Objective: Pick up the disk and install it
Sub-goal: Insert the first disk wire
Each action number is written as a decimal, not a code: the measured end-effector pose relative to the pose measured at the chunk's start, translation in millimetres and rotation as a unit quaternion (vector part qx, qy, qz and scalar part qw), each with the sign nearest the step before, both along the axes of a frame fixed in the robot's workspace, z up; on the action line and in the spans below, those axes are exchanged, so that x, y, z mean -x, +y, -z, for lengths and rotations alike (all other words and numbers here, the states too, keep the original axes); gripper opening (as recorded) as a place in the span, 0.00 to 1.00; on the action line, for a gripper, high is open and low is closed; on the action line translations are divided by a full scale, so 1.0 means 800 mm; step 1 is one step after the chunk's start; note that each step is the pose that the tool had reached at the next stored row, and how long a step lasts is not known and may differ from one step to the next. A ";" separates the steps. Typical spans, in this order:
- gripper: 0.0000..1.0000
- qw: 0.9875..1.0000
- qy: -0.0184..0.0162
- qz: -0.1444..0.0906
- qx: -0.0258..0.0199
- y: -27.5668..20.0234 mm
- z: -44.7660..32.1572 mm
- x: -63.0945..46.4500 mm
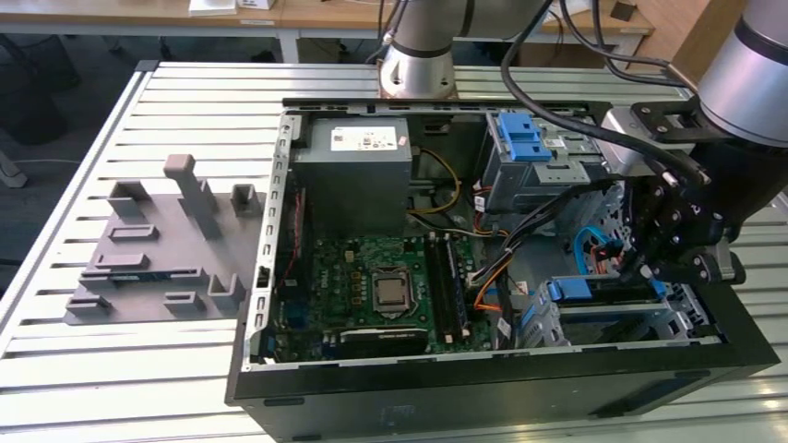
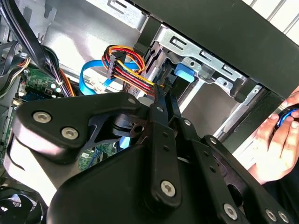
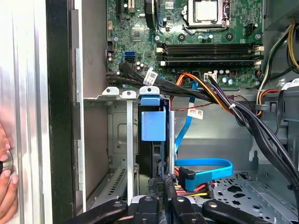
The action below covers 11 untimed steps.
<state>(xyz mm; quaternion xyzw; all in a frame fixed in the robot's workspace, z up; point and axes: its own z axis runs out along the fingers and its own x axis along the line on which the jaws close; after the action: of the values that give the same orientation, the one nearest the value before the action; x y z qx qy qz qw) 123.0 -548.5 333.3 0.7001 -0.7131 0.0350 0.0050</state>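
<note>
While the arm reaches into the open computer case [image 1: 295, 277], the entries read:

Gripper [image 1: 643, 269]: inside the case at the drive cage [image 3: 122, 95], fingers drawn together; whether they pinch the disk's edge cannot be told.
Disk [image 3: 156, 154]: standing on edge in the drive cage, its blue rail tab [image 3: 153, 122] facing the motherboard [image 1: 369, 286].
Cables [image 3: 205, 91]: black, orange and blue runs between motherboard and cage.
Power supply [image 1: 357, 175]: grey box beyond the motherboard.
Person's hand [image 2: 275, 144]: outside the case wall nearest the cage.
Grey fixture [image 1: 161, 249]: beside the case.
</note>
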 end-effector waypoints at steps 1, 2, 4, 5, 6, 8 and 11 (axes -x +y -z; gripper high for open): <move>0.17 1.000 0.000 0.000 0.000 0.0000 0.0000 0.000; 0.17 1.000 0.000 0.001 0.000 -0.0001 -0.0002 0.000; 0.17 1.000 0.000 0.002 0.000 -0.0001 -0.0020 0.000; 0.17 1.000 0.000 0.004 0.000 0.0000 -0.0028 0.000; 0.17 1.000 0.000 0.005 0.000 0.0000 -0.0029 0.000; 0.17 1.000 0.000 0.011 0.000 -0.0001 -0.0030 0.000; 0.17 1.000 0.000 0.018 0.000 0.0000 -0.0026 0.000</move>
<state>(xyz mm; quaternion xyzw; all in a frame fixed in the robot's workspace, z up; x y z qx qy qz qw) 123.0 -548.5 335.4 0.6874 -0.7254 0.0348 0.0057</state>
